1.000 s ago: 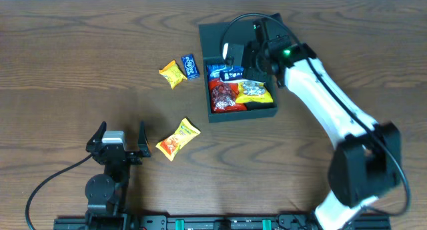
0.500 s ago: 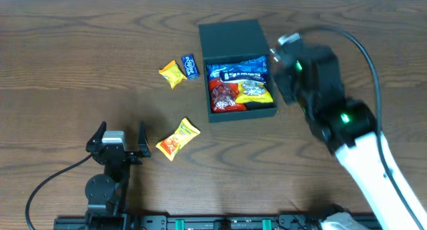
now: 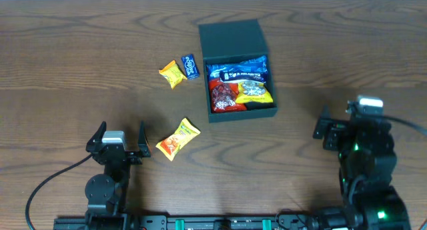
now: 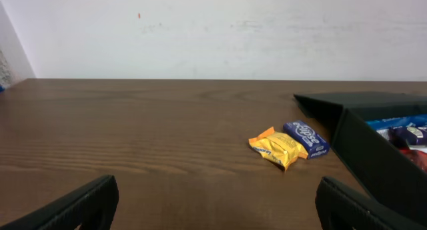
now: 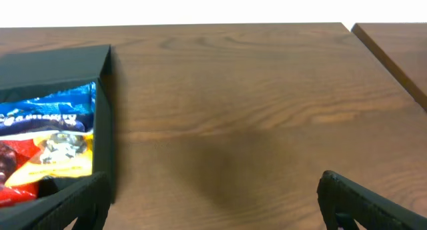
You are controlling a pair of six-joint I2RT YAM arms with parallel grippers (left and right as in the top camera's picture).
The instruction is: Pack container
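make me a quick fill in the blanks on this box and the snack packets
1. The container has its lid ____.
2. On the table outside it lie ____ packets.
3. The loose blue packet lies next to a ____ packet.
4. The left end effector and right end effector both hold ____.

Missing words: open; three; yellow; nothing

Brown wood-grain table (image 3: 67, 43). Directly on it: dark teal container (image 3: 231, 38), lid open flat. Just left of it lie a small yellow packet (image 3: 171, 74) and a blue packet (image 3: 191, 66), side by side. A yellow-orange packet (image 3: 177, 139) lies nearer the front edge, apart.
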